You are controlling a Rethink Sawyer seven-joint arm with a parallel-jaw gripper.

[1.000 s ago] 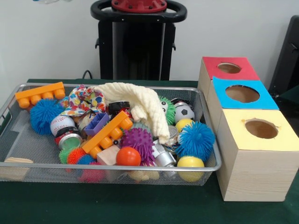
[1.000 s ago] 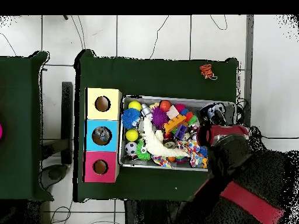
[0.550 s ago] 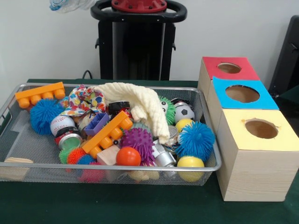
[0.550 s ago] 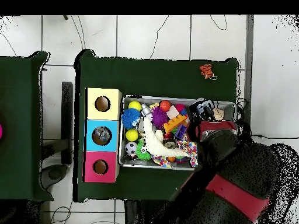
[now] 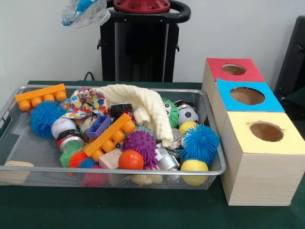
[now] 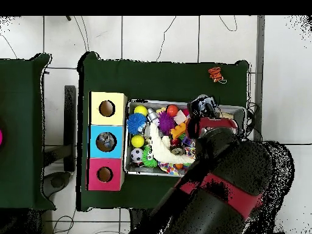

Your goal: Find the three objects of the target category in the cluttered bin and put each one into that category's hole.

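Observation:
A wire mesh bin (image 5: 114, 168) holds a heap of toys. Among them are a blue spiky ball (image 5: 199, 142), a purple spiky ball (image 5: 141, 145), a long orange brick (image 5: 109, 135), a soccer ball (image 5: 188, 114), a baseball (image 5: 63, 127) and a cream knitted cloth (image 5: 143, 110). Three wooden boxes stand beside the bin, each with a round hole: yellow top (image 5: 265, 131), blue top (image 5: 247, 96), red top (image 5: 233, 69). My gripper (image 5: 86, 11) hangs high above the bin's left end and touches nothing. In the overhead view the gripper (image 6: 204, 107) and the arm cover the bin's (image 6: 159, 102) right part.
More clutter lies in the bin: a second orange brick (image 5: 41, 97), a patterned cloth (image 5: 86, 102), yellow balls (image 5: 194, 166), an orange ball (image 5: 130, 160), metal tins (image 5: 71, 142), a wooden block (image 5: 110, 159). A small orange object (image 6: 215, 74) lies on the green cloth beyond the bin.
The arm has swung further over the bin's end. In the front view the gripper has come down into sight at the top left. The toys have not moved.

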